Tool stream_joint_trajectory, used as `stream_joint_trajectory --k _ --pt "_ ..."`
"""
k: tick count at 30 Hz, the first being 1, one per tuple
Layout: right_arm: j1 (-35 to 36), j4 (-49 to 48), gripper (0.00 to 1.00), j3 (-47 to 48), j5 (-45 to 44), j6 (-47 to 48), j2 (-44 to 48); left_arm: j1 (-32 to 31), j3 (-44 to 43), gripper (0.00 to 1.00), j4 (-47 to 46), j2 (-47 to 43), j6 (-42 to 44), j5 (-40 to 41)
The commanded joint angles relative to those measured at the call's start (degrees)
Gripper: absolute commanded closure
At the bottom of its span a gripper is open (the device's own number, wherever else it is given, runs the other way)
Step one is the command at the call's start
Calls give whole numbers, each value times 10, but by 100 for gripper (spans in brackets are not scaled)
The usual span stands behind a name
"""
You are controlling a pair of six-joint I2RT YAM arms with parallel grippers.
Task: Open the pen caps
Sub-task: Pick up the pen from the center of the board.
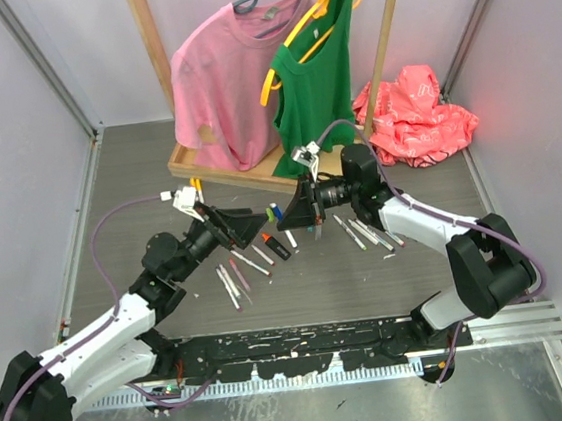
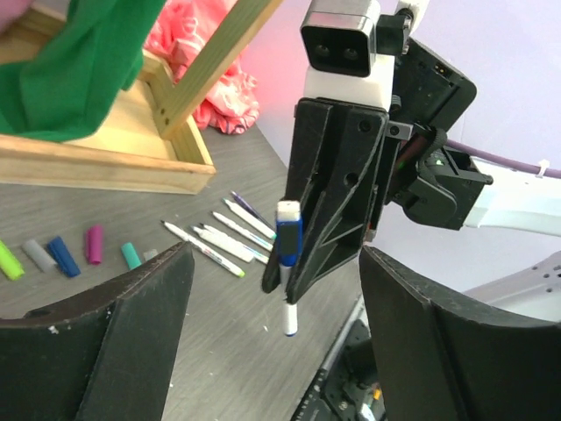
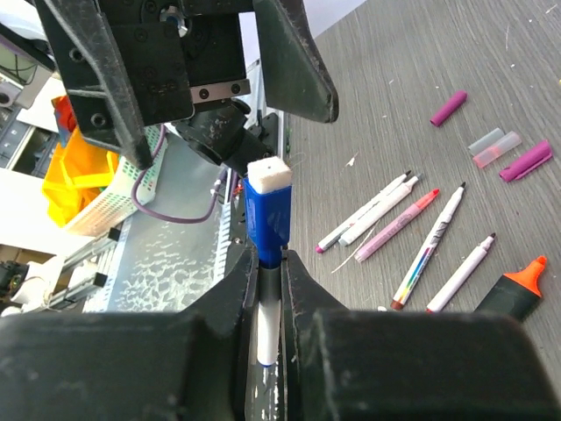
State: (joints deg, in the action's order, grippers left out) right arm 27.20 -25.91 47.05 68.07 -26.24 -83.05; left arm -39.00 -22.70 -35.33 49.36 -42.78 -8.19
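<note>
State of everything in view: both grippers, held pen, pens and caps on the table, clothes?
left gripper: open, empty
right gripper: shut on blue pen
blue pen: held, blue cap on
table pens: lying flat, uncapped
loose caps: off, on table
pink shirt: hung
green top: hung
red garment: crumpled

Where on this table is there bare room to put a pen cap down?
Bare: the far left corner beside the wooden rack base, and the near strip between the pens and the black rail. Crowded: the middle, strewn with pens and caps.
</note>
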Motion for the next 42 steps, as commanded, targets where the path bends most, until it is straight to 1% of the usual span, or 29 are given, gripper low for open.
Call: stream_joint_trajectory --k 1,3,6,9,12,16,20,23,30,34,35,37,40,41,42 --pt "6 91 99 41 -10 80 5 1 -57 25 1 26 -74 -40" --pt "6 94 99 42 -15 82 4 -1 -61 26 -3 32 -78 -35" --pt "7 97 99 43 -22 82 1 -13 -67 31 18 34 -72 0" --pt "10 100 99 44 -25 83 0 -32 -77 32 46 41 -60 33" --pt "11 101 99 44 -27 84 -1 -45 -83 34 50 59 -55 45" --pt "11 103 99 45 -27 84 0 -54 -98 43 54 85 -53 52" --pt "11 103 99 45 -27 84 0 -57 -106 50 57 99 -52 59" --pt "11 104 99 45 -27 84 1 -58 -105 57 53 104 -53 67" --pt "15 105 99 45 -26 85 2 -59 -112 63 47 124 -59 65" --pt "15 106 99 45 -28 86 2 -61 -115 63 45 134 -61 62" --pt "16 106 99 45 -28 86 1 -61 -115 65 44 135 -61 61" --pt "16 107 99 45 -29 87 2 -61 -115 75 42 136 -60 61" --pt "16 108 96 45 -30 90 2 -61 -114 96 39 134 -58 62" --pt "16 109 94 45 -29 90 2 -60 -114 100 40 130 -57 64" --pt "17 109 90 45 -30 91 1 -60 -113 100 39 127 -56 66"
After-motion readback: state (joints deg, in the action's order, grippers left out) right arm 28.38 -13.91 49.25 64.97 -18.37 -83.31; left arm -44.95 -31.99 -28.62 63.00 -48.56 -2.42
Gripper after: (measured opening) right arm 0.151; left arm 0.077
